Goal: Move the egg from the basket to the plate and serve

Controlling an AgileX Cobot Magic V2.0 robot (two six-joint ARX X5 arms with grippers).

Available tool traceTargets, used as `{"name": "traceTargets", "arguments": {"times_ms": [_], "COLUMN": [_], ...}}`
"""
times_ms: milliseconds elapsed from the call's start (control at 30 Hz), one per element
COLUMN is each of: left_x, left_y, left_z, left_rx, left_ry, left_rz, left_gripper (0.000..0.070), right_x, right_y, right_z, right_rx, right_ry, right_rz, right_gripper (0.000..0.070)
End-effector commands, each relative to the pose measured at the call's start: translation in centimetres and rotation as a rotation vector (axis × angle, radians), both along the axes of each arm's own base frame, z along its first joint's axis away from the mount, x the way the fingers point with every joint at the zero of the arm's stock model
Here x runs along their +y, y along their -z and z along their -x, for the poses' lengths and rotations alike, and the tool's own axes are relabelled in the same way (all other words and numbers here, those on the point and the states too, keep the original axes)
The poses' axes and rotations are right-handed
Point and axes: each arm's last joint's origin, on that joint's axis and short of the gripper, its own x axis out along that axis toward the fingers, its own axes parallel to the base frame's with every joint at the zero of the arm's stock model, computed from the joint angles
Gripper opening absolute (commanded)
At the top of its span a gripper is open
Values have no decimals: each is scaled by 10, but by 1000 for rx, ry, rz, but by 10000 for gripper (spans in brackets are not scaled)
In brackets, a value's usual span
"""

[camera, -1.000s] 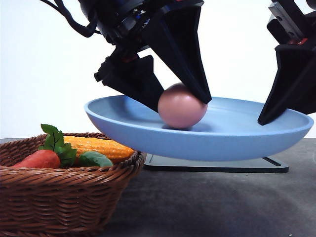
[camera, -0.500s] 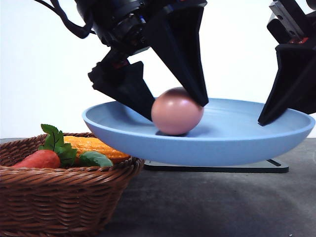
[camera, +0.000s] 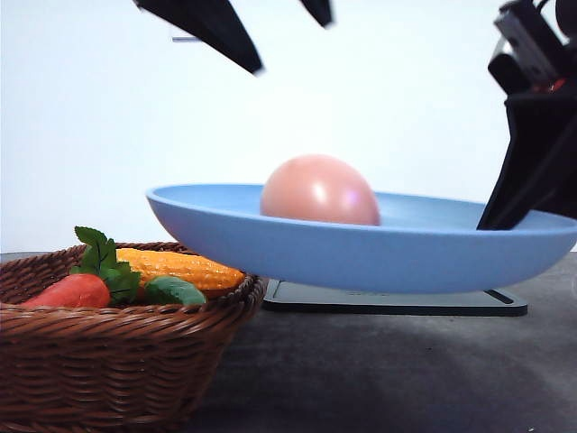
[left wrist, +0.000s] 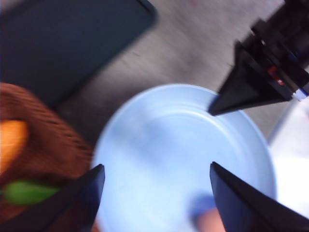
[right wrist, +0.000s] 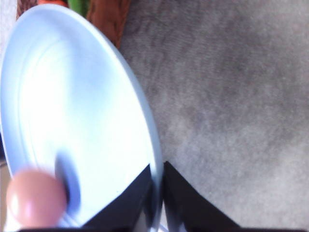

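grey table [camera: 379, 370] | left claw [left wrist: 154, 181] raised, spread, empty | right claw [right wrist: 157, 181] pinching plate [camera: 361, 248] rim

The egg [camera: 319, 189] looks smooth with a soft sheen, the plate [camera: 361, 248] a matt, even light blue. The basket [camera: 117, 361] is rough brown woven wicker. The bench [camera: 406, 370] is dull, mottled grey, and the tray [camera: 397, 299] flat matt black.

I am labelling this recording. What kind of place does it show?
Probably a lab tabletop staged as a kitchen: a plain white backdrop, a grey table, and toy-like vegetables in a wicker basket beside a blue plate.
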Motion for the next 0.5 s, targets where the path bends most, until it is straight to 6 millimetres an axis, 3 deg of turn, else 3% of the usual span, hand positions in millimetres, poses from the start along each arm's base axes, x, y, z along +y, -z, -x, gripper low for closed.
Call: {"name": "traceTargets", "arguments": {"times_ms": [0,233,467], "left_x": [6,46,79], "left_y": [-10,-35,-48], "left_z": [2,16,32], "left_rx": [-59,-189,-257], "left_ry": [-18,-170,-280], "left_rz": [-7,-34,-72], "left_gripper": [443,440,419], "right_x": [-1,-13,-24], "right_y": [0,4,-13], "right_z": [-8,-41,-102], "right_rx": [-5,0,-56], "right_ry": [-4,40,105], "right_rz": [-18,5,14], "right_gripper": [0,0,0]}}
